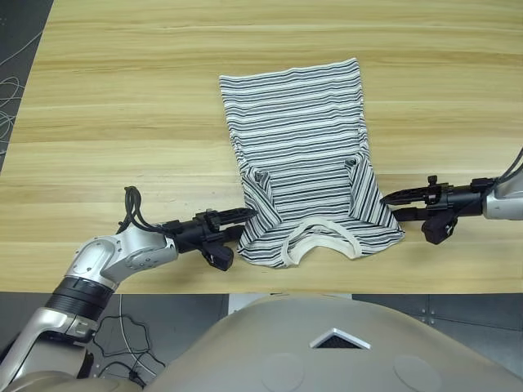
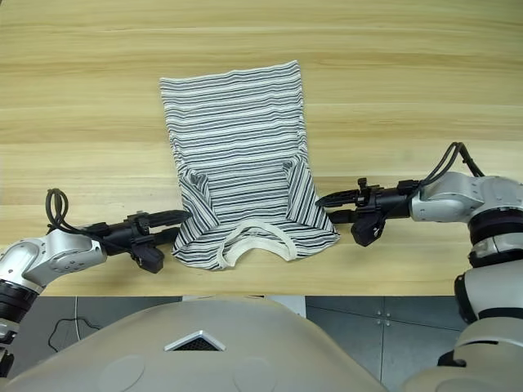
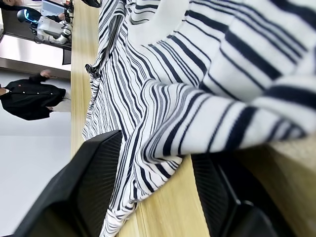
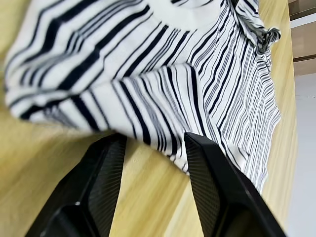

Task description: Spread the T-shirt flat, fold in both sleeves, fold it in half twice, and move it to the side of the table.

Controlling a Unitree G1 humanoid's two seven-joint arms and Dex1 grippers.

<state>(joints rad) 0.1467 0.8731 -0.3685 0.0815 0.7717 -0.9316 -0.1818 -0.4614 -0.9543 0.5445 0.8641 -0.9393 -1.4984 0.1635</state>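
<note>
- Nearest the robot, the white collar (image 1: 290, 253) of the striped T-shirt (image 1: 306, 139) is lying close to the front edge of the bench (image 1: 122, 98). The body of the shirt is running away toward the far side.
- The left jaws are sitting low at the shirt's near left corner. They are spread, with the cloth edge lying between the 2 fingers (image 3: 89, 187), and they are not pinching it.
- The right jaws are sitting at the near right corner, likewise spread. The wrist view is showing the striped edge just at the mouth of the 2 fingers (image 4: 217, 197), barely inside the gap if at all.
- A little farther in, the left sleeve (image 1: 263, 192) and the right sleeve (image 1: 361, 175) are lying folded inward over the chest. I am therefore judging the sleeve step done and the first of the 2 half folds as the step in hand.
- Farthest off, the hem (image 1: 290, 73) is lying flat and slightly slanted, well apart from both jaws.
- The next move is calling for both jaws to close on the shoulder corners, catching every layer there. They would then lift together and carry the collar end over toward the hem.
- The right jaws are probably needing to slide a touch deeper under the cloth before closing.
- Both sides are needing to travel level, or the tucked sleeves are likely to slip out and the fold to land crooked.
</note>
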